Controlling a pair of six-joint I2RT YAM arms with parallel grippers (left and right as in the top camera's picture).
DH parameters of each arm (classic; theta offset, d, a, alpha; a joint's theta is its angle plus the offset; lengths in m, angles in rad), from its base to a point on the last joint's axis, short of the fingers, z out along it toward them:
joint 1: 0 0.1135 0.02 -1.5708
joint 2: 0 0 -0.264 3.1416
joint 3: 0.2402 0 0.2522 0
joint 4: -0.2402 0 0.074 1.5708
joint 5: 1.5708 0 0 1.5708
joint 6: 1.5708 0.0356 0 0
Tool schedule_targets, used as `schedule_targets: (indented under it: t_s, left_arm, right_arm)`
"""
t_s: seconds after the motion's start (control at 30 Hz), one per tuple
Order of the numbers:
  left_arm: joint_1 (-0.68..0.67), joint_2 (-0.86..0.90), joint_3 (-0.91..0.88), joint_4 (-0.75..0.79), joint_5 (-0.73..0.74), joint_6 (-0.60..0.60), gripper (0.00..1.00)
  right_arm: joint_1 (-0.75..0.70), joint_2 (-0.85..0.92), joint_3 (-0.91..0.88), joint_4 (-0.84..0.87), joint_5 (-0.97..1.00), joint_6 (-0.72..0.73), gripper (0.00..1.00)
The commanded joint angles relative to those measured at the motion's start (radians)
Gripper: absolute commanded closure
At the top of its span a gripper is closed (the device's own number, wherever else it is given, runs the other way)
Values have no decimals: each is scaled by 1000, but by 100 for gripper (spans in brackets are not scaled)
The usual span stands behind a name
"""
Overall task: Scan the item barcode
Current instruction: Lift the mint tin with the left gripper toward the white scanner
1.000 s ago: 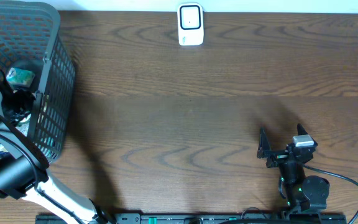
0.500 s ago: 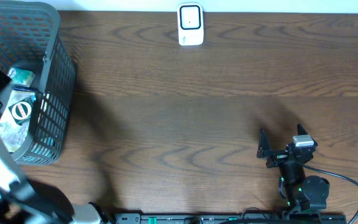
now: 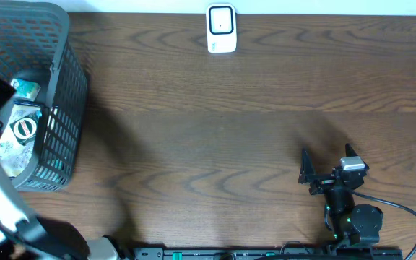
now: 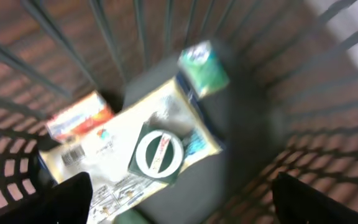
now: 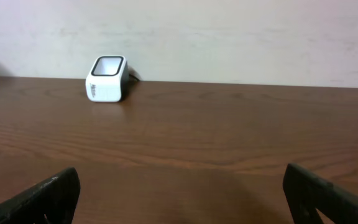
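Motion blur is smearing the left wrist view, so no print is reading clearly. In the basket (image 3: 65, 79) a white pouch (image 4: 114, 146) is lying flat, showing a barcode (image 4: 73, 156) near one end among lines of illegible text. A dark green box (image 4: 158, 154) bearing a white ring with a red mark is resting on the pouch, a green packet (image 4: 202, 67) is lying at the pouch's far end, and an orange box (image 4: 79, 120) is sitting beside it. The left gripper (image 4: 191, 202) is hanging above them, fingers wide apart and holding nothing; overhead, the arm is running off the frame edge. The scanner (image 3: 221, 29) is standing at the table's (image 3: 230, 123) far edge, its label too small to read. The right gripper (image 5: 185, 199) is gaping, also holding nothing, facing the scanner.
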State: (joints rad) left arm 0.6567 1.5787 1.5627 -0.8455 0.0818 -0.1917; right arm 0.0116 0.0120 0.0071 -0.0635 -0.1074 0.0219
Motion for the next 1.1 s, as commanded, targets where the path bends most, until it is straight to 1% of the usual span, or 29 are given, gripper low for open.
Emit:
schedule_targets:
  t_s: [0.0,0.03,0.1,0.13,0.17,0.23,0.37,0.57,0.67,0.8,0.87,0.9,0.93,1.0,1.07]
  left_arm:
    - [3,106,-15,-23,6,97,7]
    - [3,135,-15,-27,6,111,6]
    - [3,192,-15,-33,7,139,7]
    - [3,214,-15,-34,7,152,6]
    - [3,239,-15,-35,6,164,2]
    - [3,307,-15,-27,3,191,2]
    - [3,385,-15,5,4,192,2]
    - [3,442,-15,47,3,192,2]
    - [3,471,-15,46,-52,192,1]
    - [3,478,-15,43,-77,191,15]
    - [3,478,-15,43,-76,191,19]
    - [3,478,-15,39,-76,191,27]
    - [3,476,-15,36,-76,187,30]
    - [3,465,-14,32,-75,164,30]
    - [3,446,-12,32,-75,138,33]
  right_arm:
    - [9,-4,-2,-4,0,6,1]
    - [9,-4,-2,-4,0,6,1]
    - [9,-4,-2,-4,0,6,1]
    - [9,-4,-2,-4,0,6,1]
    - [9,-4,-2,-4,0,6,1]
    - [9,-4,-2,-4,0,6,1]
    - [9,-4,-2,-4,0,6,1]
    - [9,-4,-2,-4,0,6,1]
    - [9,-4,-2,-4,0,6,1]
    - [9,-4,-2,-4,0,6,1]
    - [9,-4,-2,-4,0,6,1]
    - [9,-4,-2,-4,0,6,1]
    - [9,-4,-2,-4,0,6,1]
    - [9,-4,-2,-4,0,6,1]
    - [9,-4,-2,-4,0,6,1]
